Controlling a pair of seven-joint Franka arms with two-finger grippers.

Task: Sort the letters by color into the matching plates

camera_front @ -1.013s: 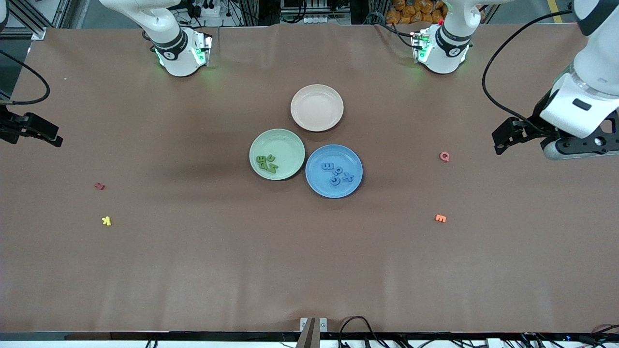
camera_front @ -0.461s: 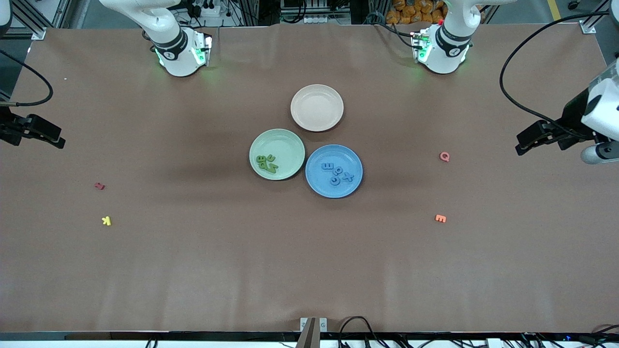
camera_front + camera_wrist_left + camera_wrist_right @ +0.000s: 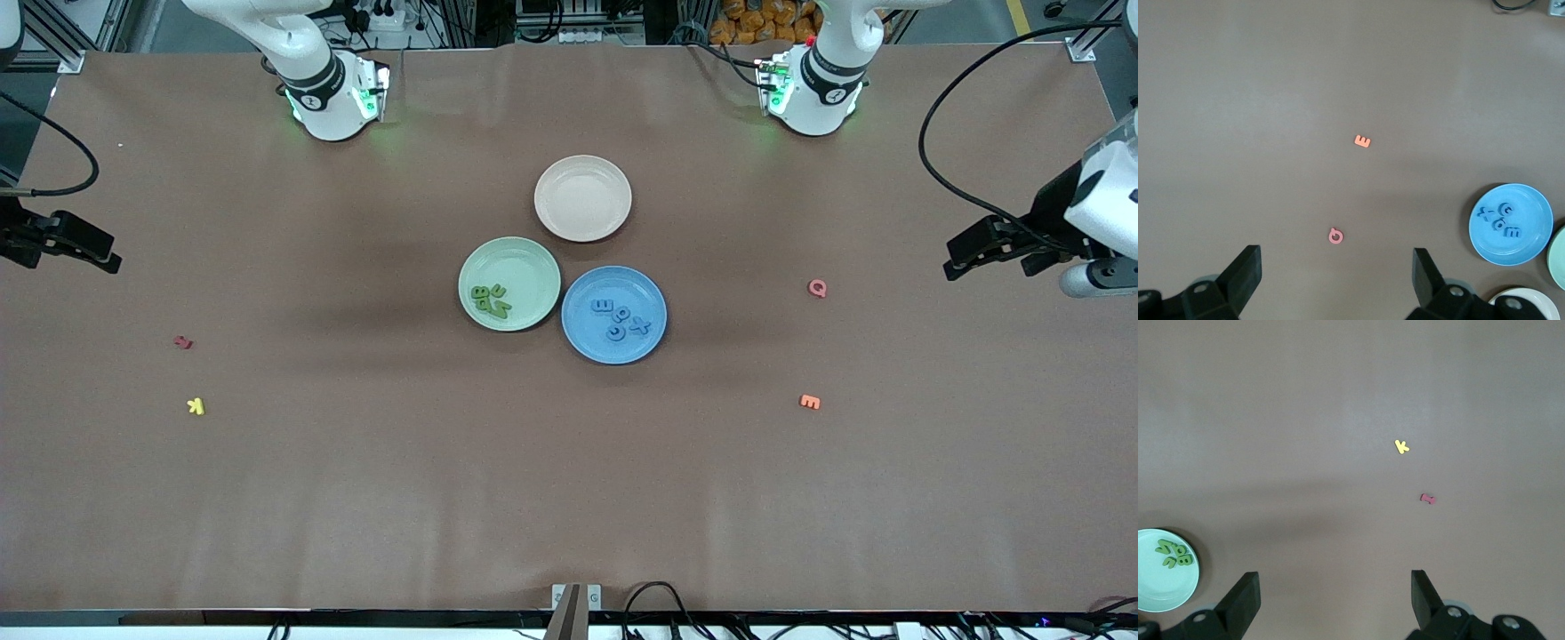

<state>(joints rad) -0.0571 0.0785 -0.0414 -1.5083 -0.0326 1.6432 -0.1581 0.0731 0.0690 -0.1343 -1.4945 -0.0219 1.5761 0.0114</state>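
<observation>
1. Judging from the plates, the sort looked complete: four green letters [image 3: 491,300] lay in the mint plate [image 3: 524,262], four blue letters [image 3: 620,319] in the blue plate [image 3: 594,345], both near the table's [image 3: 569,498] middle.
2. Best practice for this step seemed to be parking both arms clear and leaving the plates undisturbed.
3. The left gripper [image 3: 965,252] hung over the table edge at the left arm's end, jaws wide apart and empty.
4. The right gripper [image 3: 80,247] waited over the other end's edge, jaws likewise spread and empty.
5. The plates were round, shallow and matte; the letters were small, flat foam cut-outs.
6. A beige plate [image 3: 582,197] sat empty; red, yellow and orange letters lay scattered toward both ends, outside the sort.
</observation>
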